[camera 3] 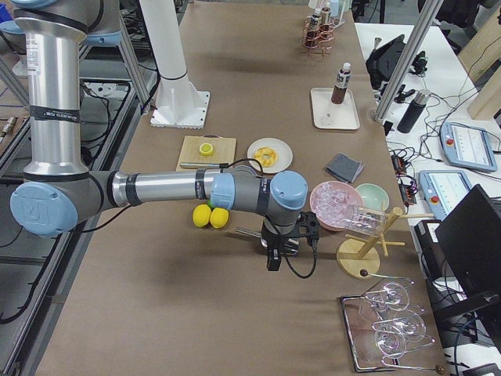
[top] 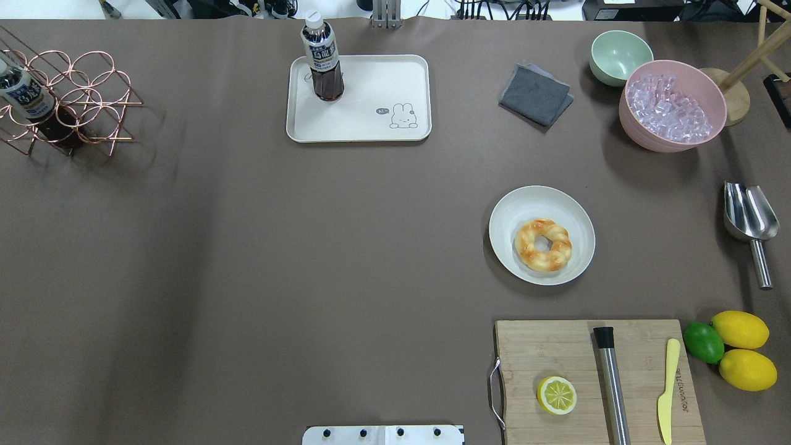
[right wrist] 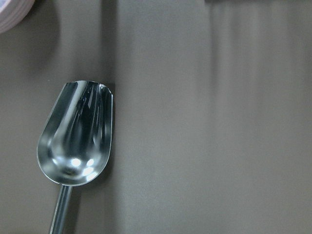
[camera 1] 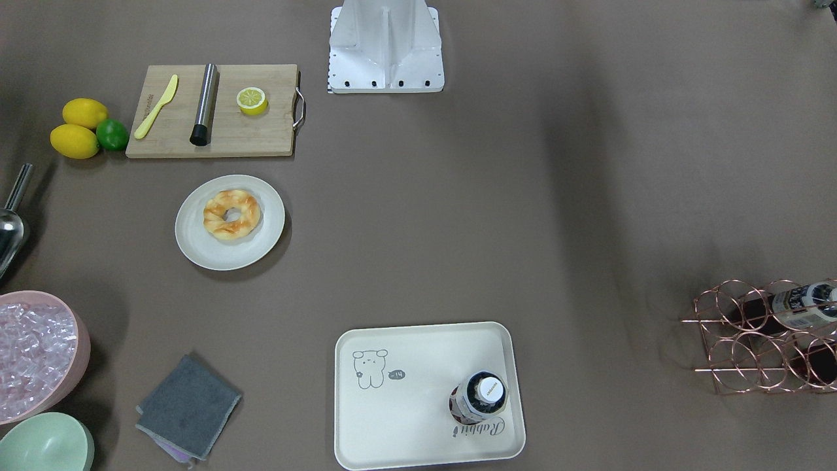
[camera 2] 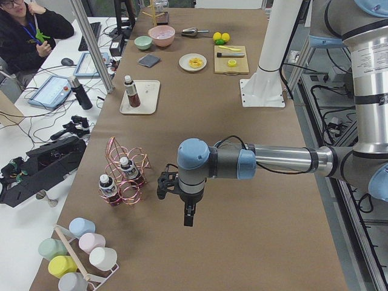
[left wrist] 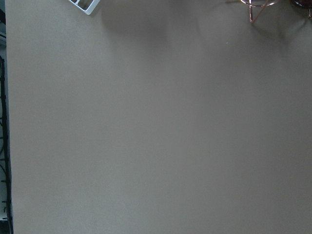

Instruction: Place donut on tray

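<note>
- The left claw is black; just behind it a pale-blue round joint cap and grey housings are seen.
- Further back from that claw, the left arm is formed by a silver tube, along which a thin black cable is run.
- The right claw is black too, with a black cable looped beside it.
- Behind it, the right arm is made of blue caps, grey housings and silver tubes; a black lettered band is carried on the tube farthest from the claw.
- The white pedestal is flanged, with dark screws along its edge.
</note>
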Robot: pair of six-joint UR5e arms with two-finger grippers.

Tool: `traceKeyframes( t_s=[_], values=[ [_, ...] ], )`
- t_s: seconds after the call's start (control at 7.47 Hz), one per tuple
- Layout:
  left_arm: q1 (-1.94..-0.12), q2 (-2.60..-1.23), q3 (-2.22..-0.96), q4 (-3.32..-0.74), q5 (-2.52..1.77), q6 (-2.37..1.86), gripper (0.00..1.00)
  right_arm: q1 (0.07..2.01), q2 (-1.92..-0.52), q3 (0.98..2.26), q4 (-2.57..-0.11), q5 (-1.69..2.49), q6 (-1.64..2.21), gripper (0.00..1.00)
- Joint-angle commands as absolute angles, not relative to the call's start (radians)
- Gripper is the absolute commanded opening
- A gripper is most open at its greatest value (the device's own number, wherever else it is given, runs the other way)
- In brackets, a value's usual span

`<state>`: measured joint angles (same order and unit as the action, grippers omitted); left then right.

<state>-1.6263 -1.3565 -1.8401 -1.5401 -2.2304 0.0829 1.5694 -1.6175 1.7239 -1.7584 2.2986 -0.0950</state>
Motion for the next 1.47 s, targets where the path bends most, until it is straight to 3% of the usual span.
traceKeyframes(
  t_s=[0.0, 0.67, 1.34],
  values=[
    [-1.628, -1.356, -1.844, -1.54, -2.229, 0.084, 0.98, 1.562, -1.615, 1.726, -1.758, 2.301, -0.094, 1.0],
    [-1.626, -1.362, -1.845, -1.54, -2.224, 0.084, 0.98, 1.562, -1.617, 1.735, -1.747, 2.333, -0.095, 1.0],
    [-1.629, -1.365, -1.864, -1.54, -2.221, 0.083, 0.98, 1.562, -1.647, 1.701, -1.583, 2.361, -0.095, 1.0]
  ],
)
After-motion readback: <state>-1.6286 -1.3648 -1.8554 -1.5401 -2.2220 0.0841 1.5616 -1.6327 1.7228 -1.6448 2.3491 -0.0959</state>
